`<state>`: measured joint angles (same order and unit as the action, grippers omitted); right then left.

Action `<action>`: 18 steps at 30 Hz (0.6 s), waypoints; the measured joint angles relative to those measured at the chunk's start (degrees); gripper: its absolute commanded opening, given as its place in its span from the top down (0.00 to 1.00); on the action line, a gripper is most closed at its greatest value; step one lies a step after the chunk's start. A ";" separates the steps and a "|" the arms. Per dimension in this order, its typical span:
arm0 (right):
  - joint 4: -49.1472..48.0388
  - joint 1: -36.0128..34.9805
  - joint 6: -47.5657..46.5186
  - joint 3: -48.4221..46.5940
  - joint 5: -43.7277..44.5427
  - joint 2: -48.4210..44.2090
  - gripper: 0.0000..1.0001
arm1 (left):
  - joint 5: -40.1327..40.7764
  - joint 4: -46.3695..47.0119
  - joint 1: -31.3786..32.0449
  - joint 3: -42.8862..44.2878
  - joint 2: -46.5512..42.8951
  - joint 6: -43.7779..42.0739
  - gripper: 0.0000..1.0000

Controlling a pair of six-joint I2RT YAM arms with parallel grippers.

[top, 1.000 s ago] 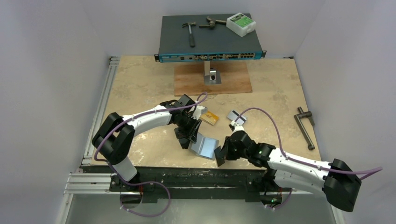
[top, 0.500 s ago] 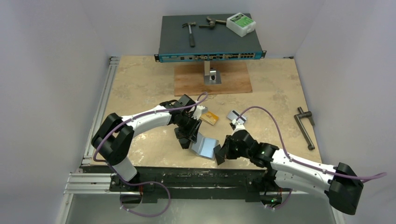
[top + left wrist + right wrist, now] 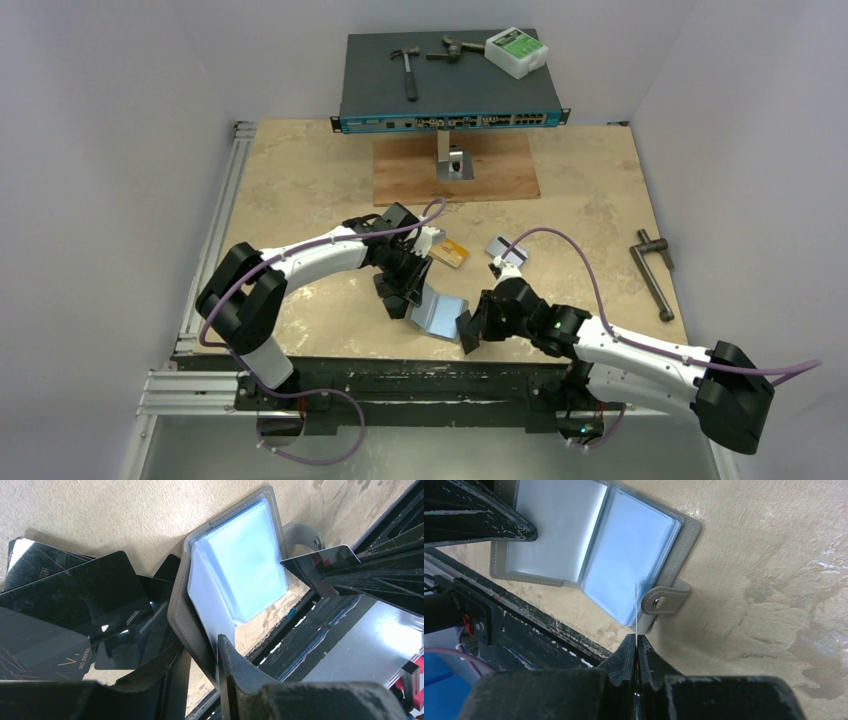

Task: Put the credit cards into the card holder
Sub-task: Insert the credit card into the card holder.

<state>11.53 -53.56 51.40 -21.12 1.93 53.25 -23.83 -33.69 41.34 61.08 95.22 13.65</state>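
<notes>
We've got the card holder (image 3: 443,318) spread open by the middle of the near edge, blue pockets facing up. The left claw (image 3: 200,647) pinches its left flap and tilts it up. The right claw (image 3: 636,639) grips a card (image 3: 636,611) edge-on, long side aimed at the right pocket, just beside the snap tab (image 3: 664,600).

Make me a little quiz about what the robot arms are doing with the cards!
1. True or false: the card holder lies open.
2. What does the right gripper pinch? A) a spoon B) a thin card C) a ball
3. Which gripper grips the card holder's cover?
Key: 1 true; 2 B; 3 the left gripper.
</notes>
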 measured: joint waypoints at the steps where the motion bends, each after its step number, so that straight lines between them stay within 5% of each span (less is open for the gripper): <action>1: 0.00 0.00 0.00 0.00 0.00 0.00 1.00 | -0.02 0.00 0.00 0.00 0.00 0.00 0.75; 18: 0.00 0.00 0.00 0.92 -0.44 0.61 1.00 | -0.02 0.00 0.44 0.20 0.00 -0.79 0.76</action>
<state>11.53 -53.56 51.40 -20.21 1.50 53.87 -23.86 -33.69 41.78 61.28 95.22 12.86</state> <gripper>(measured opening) 0.004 0.244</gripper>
